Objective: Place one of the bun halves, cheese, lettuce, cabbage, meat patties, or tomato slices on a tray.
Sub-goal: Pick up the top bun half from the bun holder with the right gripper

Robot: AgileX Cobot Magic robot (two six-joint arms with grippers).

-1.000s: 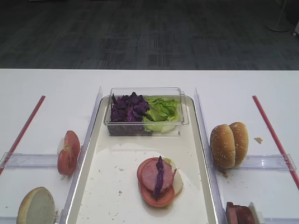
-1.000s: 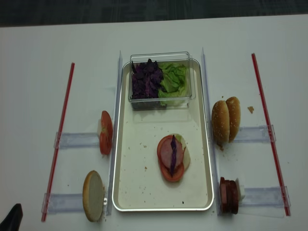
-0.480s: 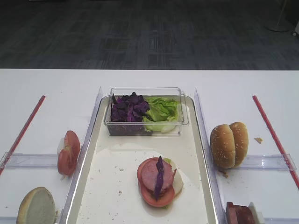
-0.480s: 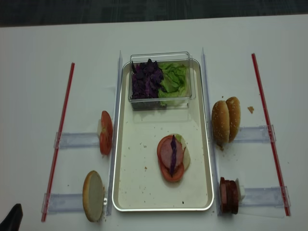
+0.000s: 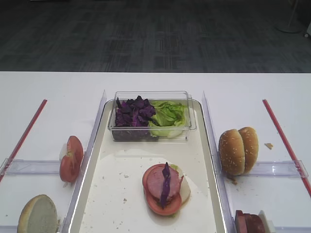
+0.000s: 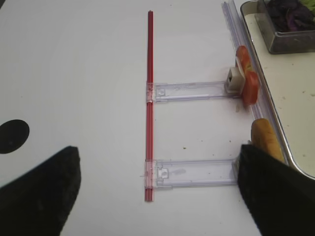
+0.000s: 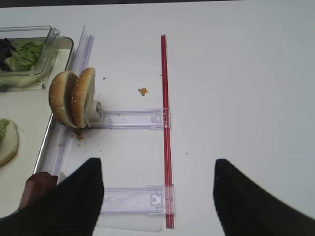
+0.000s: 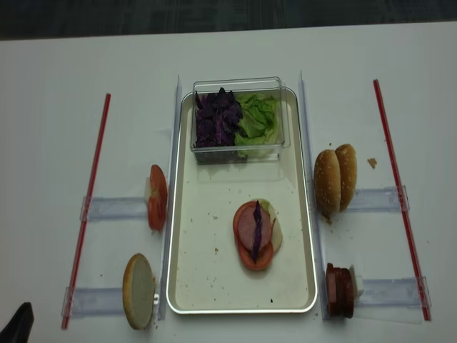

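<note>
The cream tray point(image 5: 104, 194) point(image 8: 207, 282) carries a stack of tomato slice, meat patty and a cabbage strip point(image 5: 165, 187) point(image 8: 255, 234). Two sesame bun halves point(image 5: 238, 150) point(image 7: 73, 99) point(image 8: 334, 179) stand on edge right of the tray. Meat patties point(image 8: 340, 290) point(image 7: 39, 184) stand nearer the front. Tomato slices point(image 5: 71, 158) point(image 6: 244, 82) and a cut-face bun half point(image 5: 38, 214) point(image 6: 266, 137) stand on the left. My right gripper point(image 7: 157, 196) hangs open and empty over the right side of the table. My left gripper point(image 6: 157, 191) is open and empty over the left side.
A clear box at the tray's far end holds purple cabbage point(image 5: 133, 112) and lettuce point(image 5: 167, 116). Red strips point(image 7: 165, 123) point(image 6: 149, 123) and clear plastic holders point(image 7: 130, 119) point(image 6: 194, 174) lie on both sides of the tray. A crumb point(image 7: 142, 91) lies near the buns.
</note>
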